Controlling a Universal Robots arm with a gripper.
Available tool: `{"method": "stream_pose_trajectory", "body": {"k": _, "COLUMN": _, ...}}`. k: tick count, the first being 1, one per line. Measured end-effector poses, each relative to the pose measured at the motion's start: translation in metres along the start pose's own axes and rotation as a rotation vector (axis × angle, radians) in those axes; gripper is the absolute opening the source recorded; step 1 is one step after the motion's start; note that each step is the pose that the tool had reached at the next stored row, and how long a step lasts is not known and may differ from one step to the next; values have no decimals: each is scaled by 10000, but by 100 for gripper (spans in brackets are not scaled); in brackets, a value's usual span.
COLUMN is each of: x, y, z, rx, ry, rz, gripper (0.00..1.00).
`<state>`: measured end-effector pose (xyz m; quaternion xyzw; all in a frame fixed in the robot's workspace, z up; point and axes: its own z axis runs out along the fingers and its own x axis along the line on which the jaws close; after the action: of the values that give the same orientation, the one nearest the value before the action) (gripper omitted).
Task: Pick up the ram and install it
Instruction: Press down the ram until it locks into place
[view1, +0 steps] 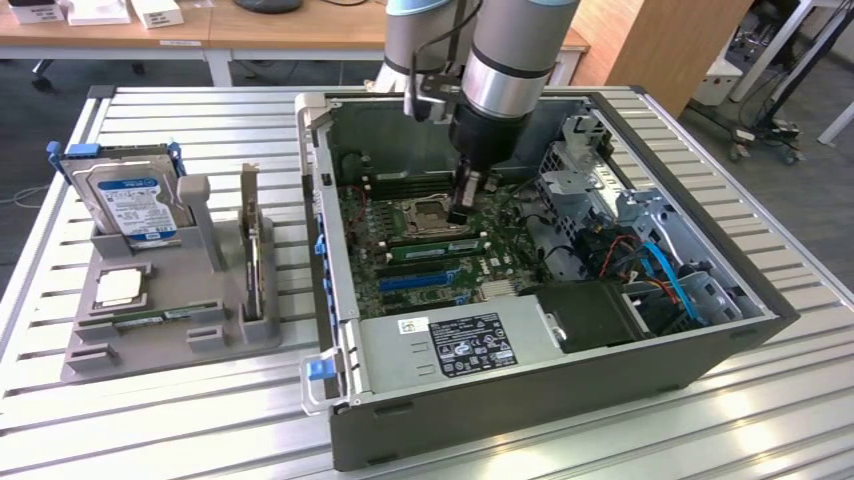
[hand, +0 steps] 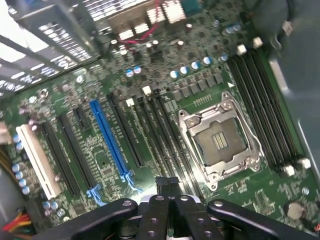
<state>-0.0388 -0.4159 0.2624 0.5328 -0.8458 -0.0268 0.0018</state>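
Ram (view1: 434, 229) seated lengthwise in slot beside socket, fingers (view1: 462, 212) pressed together

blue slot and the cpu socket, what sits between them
Long black slots run between the blue slot and the cpu socket, in the wrist view.

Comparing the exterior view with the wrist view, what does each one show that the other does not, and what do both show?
Exterior view alone: the grey holder on the slatted table, carrying a hard drive, and the computer case with its power supply.

Wrist view alone: the white slot and close detail of the capacitors.

Both: the gripper, shut, over the motherboard, the empty processor socket, the blue slot and memory slots.
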Motion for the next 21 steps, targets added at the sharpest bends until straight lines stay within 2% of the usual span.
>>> {"method": "stream_pose_trajectory", "body": {"k": 21, "x": 0, "y": 0, "z": 12, "rx": 97, "ry": -181, "rz": 3813, "gripper": 10}}
